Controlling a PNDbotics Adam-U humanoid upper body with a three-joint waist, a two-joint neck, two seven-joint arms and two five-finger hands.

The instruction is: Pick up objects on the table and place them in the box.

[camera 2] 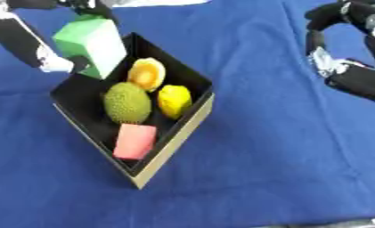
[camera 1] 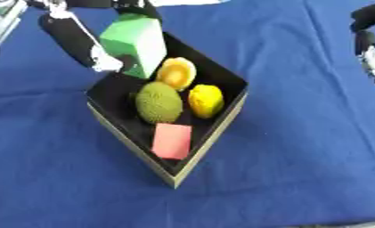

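Box (camera 1: pixel 221 116): black inside, tan-walled, sitting askew on the blue tablecloth (camera 1: pixel 299 147).
Green block (camera 1: pixel 136 42): held over the box's far-left corner, its lower end dipping inside the rim.
Left hand (camera 1: pixel 81 42): at the box's far-left corner, fingers wrapped on the green block.
Right hand (camera 2: pixel 350 73): well to the right of the box, above the cloth; whether its fingers are apart or together I cannot tell.
Inside the box: a bumpy green fruit (camera 1: pixel 159 102) at the middle, an orange half fruit (camera 1: pixel 177 73) behind it, a yellow lemon (camera 1: pixel 206 100) on its right, a pink block (camera 1: pixel 172 140) at the near corner.
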